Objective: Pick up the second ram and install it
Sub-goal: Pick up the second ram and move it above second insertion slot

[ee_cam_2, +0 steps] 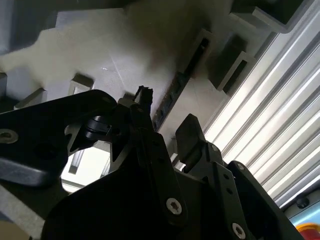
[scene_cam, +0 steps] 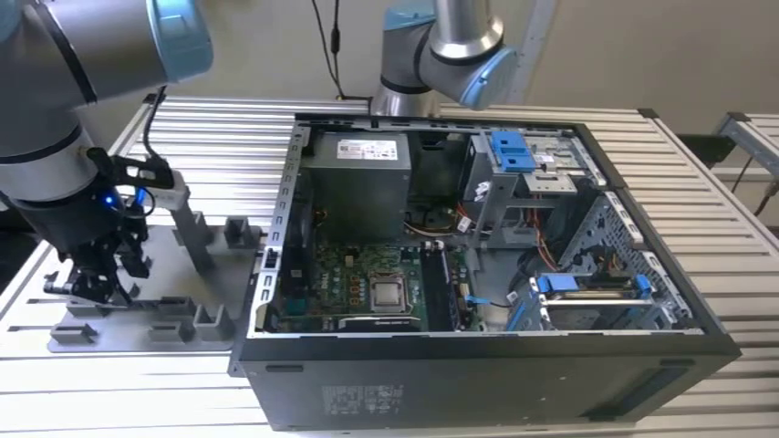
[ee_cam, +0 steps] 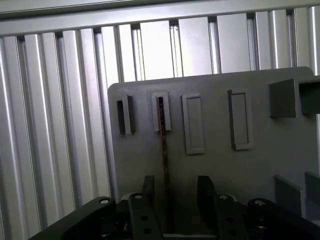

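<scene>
Pincer (ee_cam: 176,186) spread, straddling second ram (ee_cam: 163,150) edge-on

— What sits under your hand (ee_cam_2: 166,109)?
— The second ram (ee_cam_2: 181,82), on edge in the grey holder (ee_cam_2: 100,45). Your fingers (ee_cam_2: 190,131) stand spread, one each side. The ribbed bench (ee_cam_2: 280,90) lies beside the holder.

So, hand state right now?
Hand: open, straddling the ram that stands in the tray, not clamped on it.
</scene>
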Controlling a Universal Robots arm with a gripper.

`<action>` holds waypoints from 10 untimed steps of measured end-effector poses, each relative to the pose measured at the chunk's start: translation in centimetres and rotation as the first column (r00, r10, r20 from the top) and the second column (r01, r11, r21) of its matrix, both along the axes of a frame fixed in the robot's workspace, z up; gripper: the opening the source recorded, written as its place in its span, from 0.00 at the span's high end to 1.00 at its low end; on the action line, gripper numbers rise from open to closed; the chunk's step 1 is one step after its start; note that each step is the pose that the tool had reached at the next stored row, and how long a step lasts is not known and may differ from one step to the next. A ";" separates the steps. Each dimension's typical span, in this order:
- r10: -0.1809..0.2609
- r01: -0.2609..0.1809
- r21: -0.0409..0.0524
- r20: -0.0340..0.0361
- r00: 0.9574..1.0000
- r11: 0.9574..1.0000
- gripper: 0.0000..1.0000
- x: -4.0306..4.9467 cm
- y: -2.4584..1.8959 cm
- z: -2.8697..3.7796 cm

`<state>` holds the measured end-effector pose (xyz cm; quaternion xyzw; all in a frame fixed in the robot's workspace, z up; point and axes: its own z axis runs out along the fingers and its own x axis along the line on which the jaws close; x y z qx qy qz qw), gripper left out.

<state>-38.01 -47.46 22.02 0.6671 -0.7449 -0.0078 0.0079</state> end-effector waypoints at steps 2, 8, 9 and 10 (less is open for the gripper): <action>0.000 0.000 0.000 0.000 1.000 1.000 0.52 0.00 -0.21 0.00; 0.000 0.000 0.000 -0.001 1.000 1.000 0.52 0.00 -0.66 0.00; 0.000 0.000 0.000 -0.001 1.000 1.000 0.52 0.00 -0.71 0.00; 0.000 0.000 -0.001 -0.001 1.000 1.000 0.52 0.00 -0.77 0.00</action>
